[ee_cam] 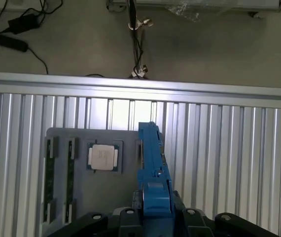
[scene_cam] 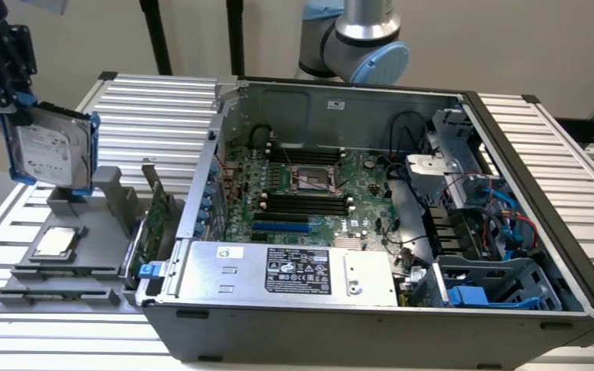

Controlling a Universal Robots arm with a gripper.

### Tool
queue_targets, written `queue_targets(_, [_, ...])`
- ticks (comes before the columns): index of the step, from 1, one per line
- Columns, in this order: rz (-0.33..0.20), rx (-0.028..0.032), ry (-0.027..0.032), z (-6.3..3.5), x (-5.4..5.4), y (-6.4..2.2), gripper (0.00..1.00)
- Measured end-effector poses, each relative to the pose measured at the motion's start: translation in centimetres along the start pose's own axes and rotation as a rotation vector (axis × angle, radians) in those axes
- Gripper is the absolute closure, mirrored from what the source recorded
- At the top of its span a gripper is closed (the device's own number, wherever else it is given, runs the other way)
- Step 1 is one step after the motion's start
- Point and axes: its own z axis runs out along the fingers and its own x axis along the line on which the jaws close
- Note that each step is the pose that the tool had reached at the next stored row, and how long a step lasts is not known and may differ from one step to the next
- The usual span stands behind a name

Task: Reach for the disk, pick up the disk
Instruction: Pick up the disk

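Note:
The disk [scene_cam: 55,151], a silver-grey hard drive with a white label in a bright blue frame, hangs upright in the air at the exterior view's left. My gripper [scene_cam: 10,108] is shut on its upper edge and holds it clear above the grey tray [scene_cam: 29,297]. In the wrist view the blue frame [ee_cam: 153,163] runs edge-on out from between the black fingers of my gripper [ee_cam: 155,213], with the tray [ee_cam: 96,197] below it.
A small square silver chip [scene_cam: 55,241] [ee_cam: 102,157] lies on the tray. An open computer case [scene_cam: 544,193] fills the ribbed metal table [scene_cam: 152,108], with a silver box with a black label [scene_cam: 276,270] at its front. Cables [ee_cam: 12,29] lie on the floor.

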Motion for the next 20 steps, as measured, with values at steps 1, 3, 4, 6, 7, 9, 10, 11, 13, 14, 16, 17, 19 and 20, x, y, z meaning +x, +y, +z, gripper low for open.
queue_targets(1, [-0.001,0.0034,0.0002,-0.11,0.0,0.00,0.67])
queue_targets(3, [-0.003,0.0132,0.0006,-0.28,0.1,-0.02,0.67])
queue_targets(4, [-0.005,0.0190,0.0009,-0.35,0.1,-0.03,0.67])
queue_targets(6, [-0.008,0.0312,0.0015,-0.49,0.1,-0.05,0.67])
queue_targets(7, [-0.009,0.0369,0.0018,-0.56,0.2,-0.06,0.67])
queue_targets(9, [-0.012,0.0477,0.0024,-0.71,0.2,-0.07,0.67])
queue_targets(10, [-0.013,0.0533,0.0025,-0.79,0.2,-0.08,0.67])
queue_targets(11, [-0.015,0.0585,0.0028,-0.88,0.2,-0.09,0.67])
queue_targets(13, [-0.019,0.0656,0.0031,-1.12,0.3,-0.09,0.67])
queue_targets(14, [-0.021,0.0684,0.0031,-1.29,0.3,-0.10,0.67])
queue_targets(16, [-0.026,0.0714,0.0030,-1.76,0.4,-0.11,0.67])
queue_targets(17, [-0.028,0.0722,0.0030,-2.02,0.4,-0.12,0.67])
queue_targets(19, [-0.032,0.0731,0.0023,-2.55,0.4,-0.20,0.67])
queue_targets(20, [-0.034,0.0738,0.0013,-2.76,0.4,-0.27,0.67])
